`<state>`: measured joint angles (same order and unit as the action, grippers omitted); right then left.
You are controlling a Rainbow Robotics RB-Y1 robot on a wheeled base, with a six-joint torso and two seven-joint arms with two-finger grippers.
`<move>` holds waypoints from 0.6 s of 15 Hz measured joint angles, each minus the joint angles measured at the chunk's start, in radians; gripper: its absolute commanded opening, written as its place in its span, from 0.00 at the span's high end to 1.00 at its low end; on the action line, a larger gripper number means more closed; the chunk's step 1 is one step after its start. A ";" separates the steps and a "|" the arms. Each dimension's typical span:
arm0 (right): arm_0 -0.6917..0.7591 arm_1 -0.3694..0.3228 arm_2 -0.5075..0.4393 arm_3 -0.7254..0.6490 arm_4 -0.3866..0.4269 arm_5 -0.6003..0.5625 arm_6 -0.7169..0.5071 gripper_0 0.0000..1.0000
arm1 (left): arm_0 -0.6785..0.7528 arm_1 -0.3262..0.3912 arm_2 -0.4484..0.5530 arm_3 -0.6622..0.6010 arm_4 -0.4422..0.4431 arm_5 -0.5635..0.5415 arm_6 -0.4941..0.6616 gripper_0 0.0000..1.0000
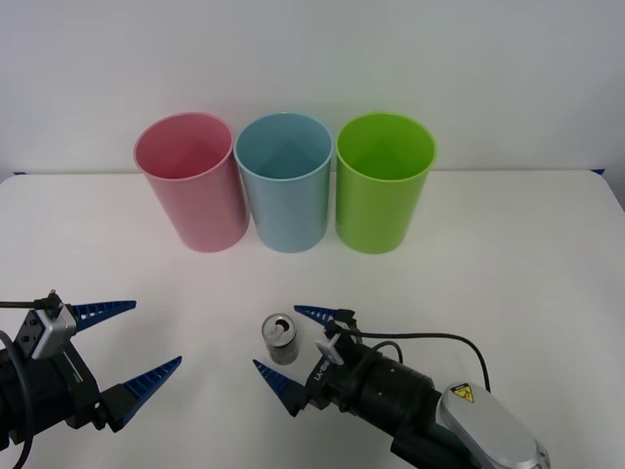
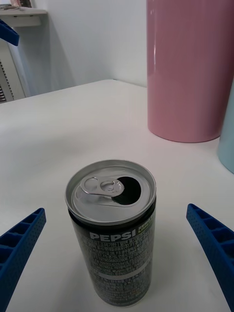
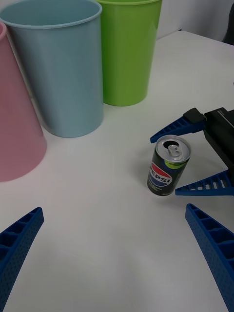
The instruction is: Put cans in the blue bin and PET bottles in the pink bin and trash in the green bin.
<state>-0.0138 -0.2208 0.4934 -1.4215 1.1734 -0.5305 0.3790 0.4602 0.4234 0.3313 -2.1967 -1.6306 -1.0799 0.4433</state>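
**Can sitting between the right gripper's fingers, bins lined up at the back**

White counter against a plain pale wall, that's the whole setup from the front view. Three tall, slightly tapered plastic bins stand upright in a row at the far side: the pink bin on the left, the light-blue bin in the middle, the lime-green bin on the right, all pretty much touching. Nearer the robot, the small metal drink can with a silver pull-tab top stands upright, well apart from the bins. The right gripper sits low at the can, blue ribbed fingers spread wide, one on each side and neither looks to be touching it. The left gripper is off to the left near the front edge, also spread, nothing in it.

Right wrist view: can is front and centre, dark body with Pepsi lettering, top already popped open. Blue fingertips are out at both corners with clear gaps to the can. Pink bin is behind it, plus a sliver of the blue one.

Left wrist view: the can stands upright on the counter between the right gripper's two fingers, with all three bins beyond. Left gripper's own fingers are wide apart and empty.
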 measured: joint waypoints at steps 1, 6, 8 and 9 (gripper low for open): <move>-0.001 0.000 0.002 0.000 0.000 0.001 0.000 0.04 | 0.000 0.000 0.000 0.000 0.000 0.000 0.000 0.00; -0.003 0.002 0.002 0.000 -0.001 0.007 0.003 1.00 | 0.000 0.000 0.000 0.000 0.000 0.000 0.000 0.00; -0.006 0.004 0.002 0.001 -0.002 0.008 0.004 1.00 | 0.000 0.000 0.000 0.000 0.000 0.000 0.000 0.00; -0.007 0.006 0.002 0.001 -0.003 0.008 0.005 1.00 | 0.000 0.000 0.000 0.000 0.000 0.000 0.000 0.00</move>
<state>-0.0205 -0.2152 0.4955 -1.4206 1.1706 -0.5229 0.3839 0.4602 0.4234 0.3313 -2.1967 -1.6306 -1.0799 0.4433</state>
